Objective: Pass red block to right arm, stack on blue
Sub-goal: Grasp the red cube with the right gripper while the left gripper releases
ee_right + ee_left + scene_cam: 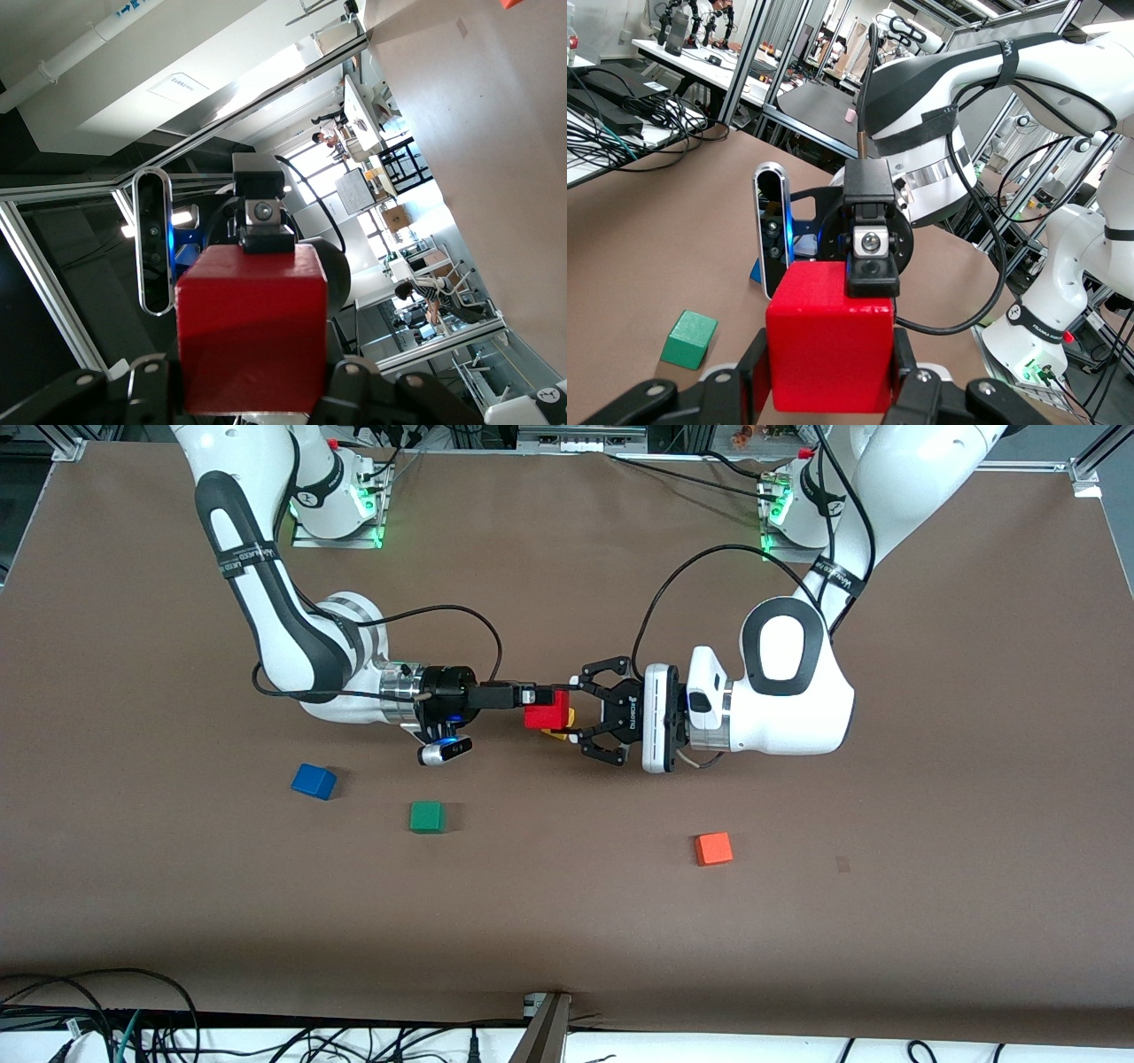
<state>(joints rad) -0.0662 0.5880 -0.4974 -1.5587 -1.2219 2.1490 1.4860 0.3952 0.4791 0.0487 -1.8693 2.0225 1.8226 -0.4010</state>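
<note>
ROBOTIQ is showing in white letters on the black body of the left gripper (576,708), running along its side just before the white housing. A black strap (245,558) is wrapping the right arm (266,615) and carrying white lettering, and a matching strap (838,581) is wrapping the left arm (873,487); in the front view neither line is coming out legibly. In the left wrist view the strap (1029,322) low on the right arm appears to be reading FRANKA EMIKA. A white ceiling sign (182,86) in the right wrist view is bearing print that is staying too faint to read.
</note>
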